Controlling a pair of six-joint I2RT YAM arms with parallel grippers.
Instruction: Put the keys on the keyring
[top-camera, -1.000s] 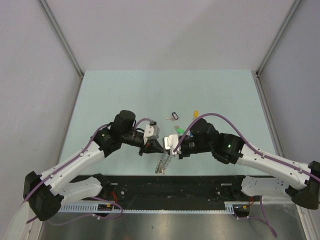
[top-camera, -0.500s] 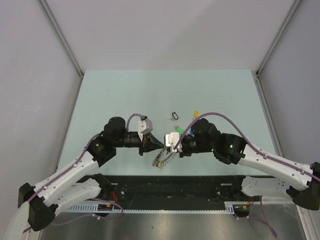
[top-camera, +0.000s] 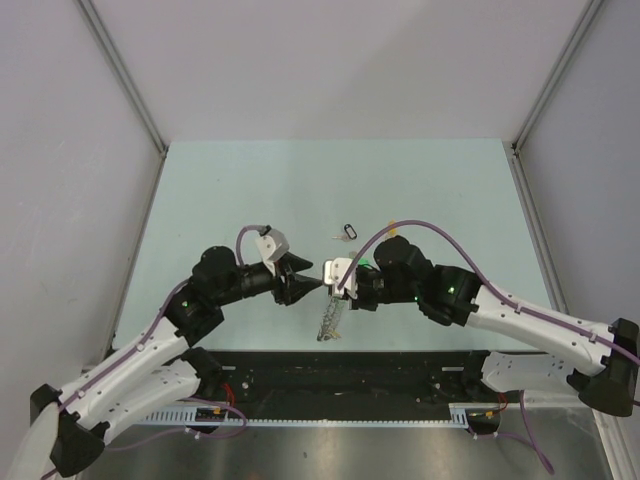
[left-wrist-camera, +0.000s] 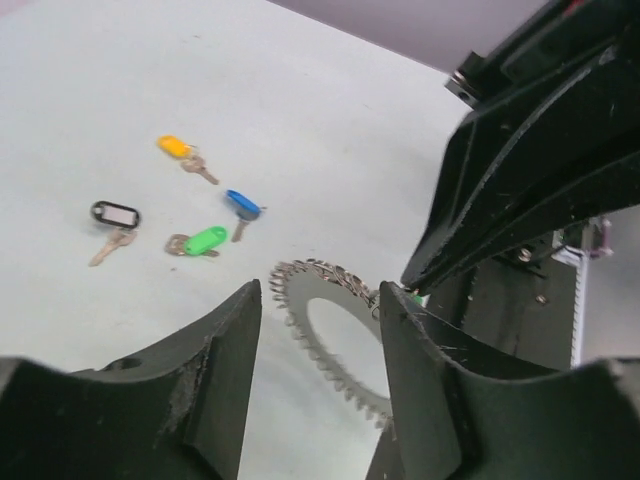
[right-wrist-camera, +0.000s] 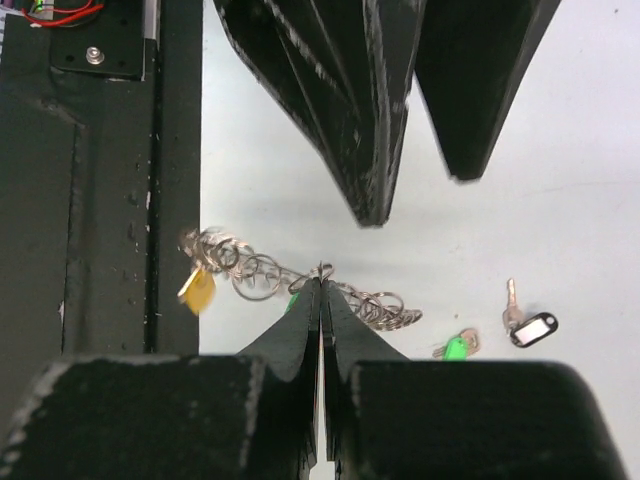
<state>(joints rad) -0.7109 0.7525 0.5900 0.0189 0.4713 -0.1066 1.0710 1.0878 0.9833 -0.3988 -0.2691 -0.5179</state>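
1. Over the pale green counter (top-camera: 250, 180), boxed in by grey walls (top-camera: 60, 120), the left fingers (top-camera: 298, 284) pointed at the right fingers (top-camera: 346, 292). The keyring (top-camera: 329, 322) hung below them, and a black key (top-camera: 347, 232) lay farther back.
2. From the left wrist, the left fingers (left-wrist-camera: 215, 370) stood apart, gripping nothing. Between them showed the keyring (left-wrist-camera: 318, 270), its rim pinched at the tip of the right fingers (left-wrist-camera: 480, 200). The orange key (left-wrist-camera: 175, 147), blue key (left-wrist-camera: 242, 204), green key (left-wrist-camera: 205, 240) and black key (left-wrist-camera: 115, 215) lay loose beyond.
3. From the right wrist, the right fingers (right-wrist-camera: 305, 330) were pressed together on the keyring's (right-wrist-camera: 255, 272) coiled rim. The left fingers (right-wrist-camera: 380, 110) were spread wide opposite. The green key (right-wrist-camera: 455, 347) and black key (right-wrist-camera: 530, 328) lay side by side on the counter (right-wrist-camera: 560, 230).
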